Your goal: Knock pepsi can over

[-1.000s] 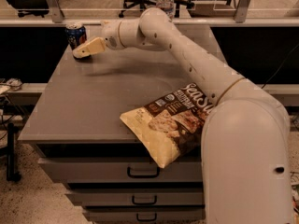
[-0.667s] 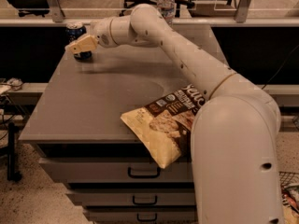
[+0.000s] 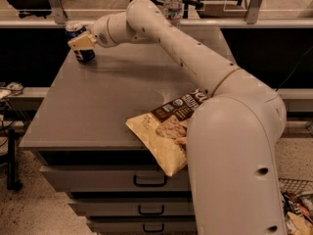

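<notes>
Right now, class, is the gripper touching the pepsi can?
Cannot tell. In the camera view the gripper, at the far left, overlaps the middle of the pepsi can, hiding any contact or gap.

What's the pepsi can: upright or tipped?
Upright: pepsi can stands on its base, silver top up, with the gripper against its front.

jaws at pepsi can (image 3: 86, 56) in far left corner; bare tabletop (image 3: 98, 106) open toward chip bag (image 3: 161, 131).
</notes>
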### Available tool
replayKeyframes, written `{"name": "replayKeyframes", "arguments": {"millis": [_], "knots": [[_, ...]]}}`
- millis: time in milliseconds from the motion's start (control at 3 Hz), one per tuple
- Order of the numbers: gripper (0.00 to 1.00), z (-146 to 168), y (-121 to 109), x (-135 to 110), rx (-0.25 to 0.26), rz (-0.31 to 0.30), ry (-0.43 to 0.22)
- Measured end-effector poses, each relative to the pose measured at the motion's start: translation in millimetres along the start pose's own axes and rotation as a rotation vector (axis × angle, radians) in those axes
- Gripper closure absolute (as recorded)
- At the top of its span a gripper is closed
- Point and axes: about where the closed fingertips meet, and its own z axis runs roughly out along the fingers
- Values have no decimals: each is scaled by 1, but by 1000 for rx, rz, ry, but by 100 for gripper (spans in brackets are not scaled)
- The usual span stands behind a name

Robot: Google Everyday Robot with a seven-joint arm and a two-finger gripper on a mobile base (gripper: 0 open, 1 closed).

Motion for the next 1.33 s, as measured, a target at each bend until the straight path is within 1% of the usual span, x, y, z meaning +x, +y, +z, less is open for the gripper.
{"name": "replayKeyframes", "arguments": {"millis": [333, 667, 1000, 1333], "knots": [[87, 2, 3, -5, -5, 4, 2], [100, -48, -12, -12, 33, -83, 84], [100, -110, -35, -12, 49, -158, 203], [100, -160, -46, -2, 39, -207, 346]]}}
